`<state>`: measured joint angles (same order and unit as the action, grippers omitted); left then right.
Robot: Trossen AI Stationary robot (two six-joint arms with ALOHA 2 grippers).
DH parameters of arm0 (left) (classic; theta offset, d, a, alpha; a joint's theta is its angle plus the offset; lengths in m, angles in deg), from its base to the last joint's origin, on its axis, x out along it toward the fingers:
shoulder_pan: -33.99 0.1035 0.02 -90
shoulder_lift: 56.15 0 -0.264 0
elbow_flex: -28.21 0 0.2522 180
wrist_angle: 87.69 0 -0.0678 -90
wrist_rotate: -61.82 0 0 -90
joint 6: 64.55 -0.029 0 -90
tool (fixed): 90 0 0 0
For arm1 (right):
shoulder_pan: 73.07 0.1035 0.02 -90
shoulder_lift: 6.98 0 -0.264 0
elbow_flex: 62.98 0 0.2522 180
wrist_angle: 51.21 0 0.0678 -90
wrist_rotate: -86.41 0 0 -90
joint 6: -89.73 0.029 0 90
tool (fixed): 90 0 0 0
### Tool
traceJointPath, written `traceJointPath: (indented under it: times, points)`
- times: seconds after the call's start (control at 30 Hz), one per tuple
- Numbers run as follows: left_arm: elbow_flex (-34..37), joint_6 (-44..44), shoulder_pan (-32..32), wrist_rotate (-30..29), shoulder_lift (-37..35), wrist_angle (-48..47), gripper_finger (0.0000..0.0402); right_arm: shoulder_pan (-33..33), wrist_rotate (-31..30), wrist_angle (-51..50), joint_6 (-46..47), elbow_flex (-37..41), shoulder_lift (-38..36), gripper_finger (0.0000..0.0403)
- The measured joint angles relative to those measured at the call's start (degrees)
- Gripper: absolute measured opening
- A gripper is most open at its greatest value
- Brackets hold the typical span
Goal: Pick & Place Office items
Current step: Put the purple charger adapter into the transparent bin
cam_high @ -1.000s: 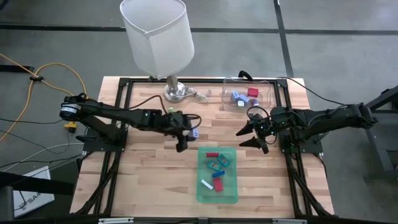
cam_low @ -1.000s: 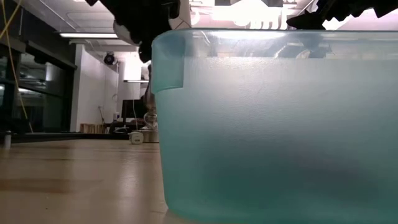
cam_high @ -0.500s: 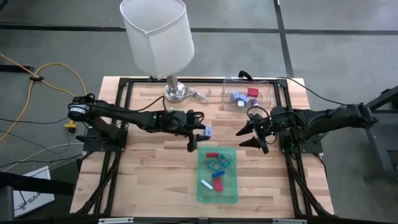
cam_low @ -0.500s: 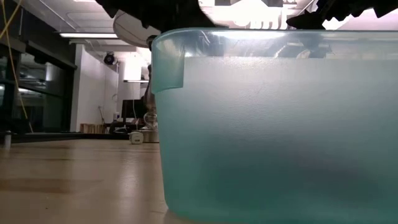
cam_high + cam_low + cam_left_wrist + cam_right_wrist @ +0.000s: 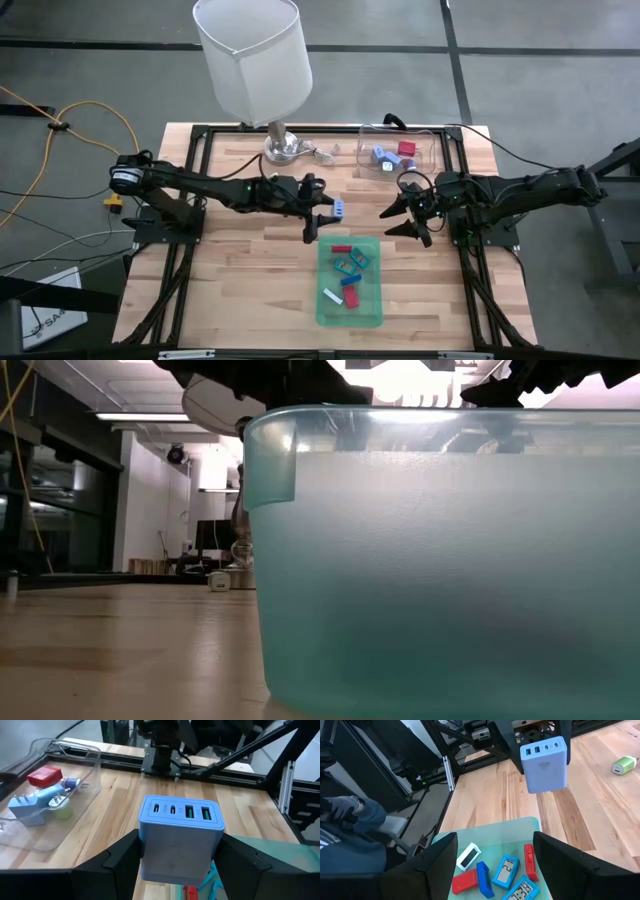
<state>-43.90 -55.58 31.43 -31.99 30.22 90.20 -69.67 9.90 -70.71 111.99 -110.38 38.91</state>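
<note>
Worktop [image 5: 240, 260]: wood slats, lamp [image 5: 252, 60] at back.
Left tool [image 5: 180, 855]: pinching blue charger [image 5: 180, 842]; both wrist views show four ports.
Right tool [image 5: 405, 220]: spread, beside tray [image 5: 372, 310].
Tray: about six items.

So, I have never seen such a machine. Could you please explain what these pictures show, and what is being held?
Two dark robot arms work at a wooden table. One picture looks down from above, one looks level across the table, and two come from cameras on the wrists. The left gripper holds a blue charger block near the green tray, which contains small colourful office items. The right gripper waits open beside the tray. A clear container and a lamp stand at the back.
</note>
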Motion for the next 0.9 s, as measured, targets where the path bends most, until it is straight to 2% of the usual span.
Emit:
traceJointPath:
  times: [0.37,0.67,0.83,0.9]
  points:
    - [0.0,-0.1,0.0,0.0,0.0,0.8,0.0210,0.0,-1.6,0.6,0.0,0.0,0.0,0.0247]
    - [0.0,-2.4,0.0,0.0,0.0,4.7,0.0210,-0.1,-14.7,2.6,4.6,0.0,1.0,0.0247]
    - [0.0,-4.1,0.0,0.2,0.0,9.6,0.0210,-0.5,-13.2,2.9,0.0,0.0,3.1,0.0247]
    - [0.0,-4.5,0.0,2.0,0.0,11.7,0.0210,-0.5,-13.9,4.2,-2.7,0.0,4.7,0.0247]
